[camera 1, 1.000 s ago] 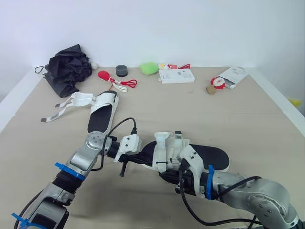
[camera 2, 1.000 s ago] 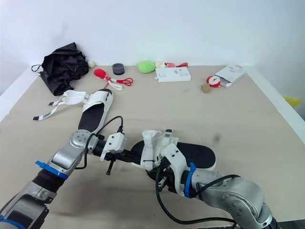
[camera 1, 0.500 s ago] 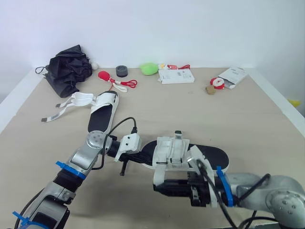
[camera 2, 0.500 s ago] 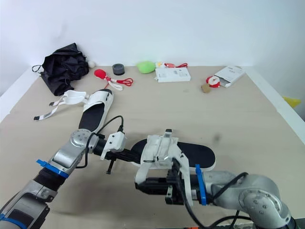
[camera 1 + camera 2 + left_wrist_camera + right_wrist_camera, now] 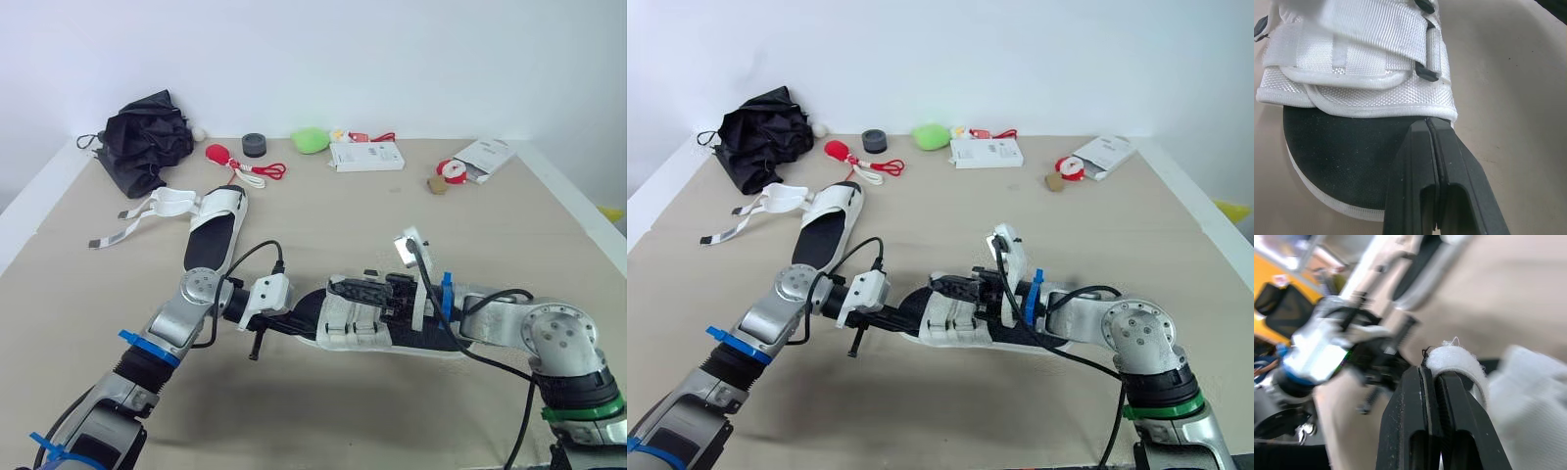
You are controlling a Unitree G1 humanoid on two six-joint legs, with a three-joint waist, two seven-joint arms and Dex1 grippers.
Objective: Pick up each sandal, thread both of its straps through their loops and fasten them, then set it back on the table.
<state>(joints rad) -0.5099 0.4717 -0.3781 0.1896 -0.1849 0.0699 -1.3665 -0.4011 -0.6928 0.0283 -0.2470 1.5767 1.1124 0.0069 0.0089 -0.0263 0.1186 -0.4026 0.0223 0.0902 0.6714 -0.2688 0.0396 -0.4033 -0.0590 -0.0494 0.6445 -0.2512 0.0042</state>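
Fuzzy white strap [image 5: 1457, 360] pinched by right gripper [image 5: 1431, 374].
Left gripper [image 5: 1428, 122] was pressed shut against the woven sandal's [image 5: 350, 319] grainy black footbed [image 5: 1337, 147].

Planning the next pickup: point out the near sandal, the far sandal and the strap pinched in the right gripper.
near sandal [image 5: 345, 321], left eye view, white upper.
far sandal [image 5: 210, 242], left eye view, black footbed.
strap [image 5: 1458, 361], right wrist view, fuzzy folded end.
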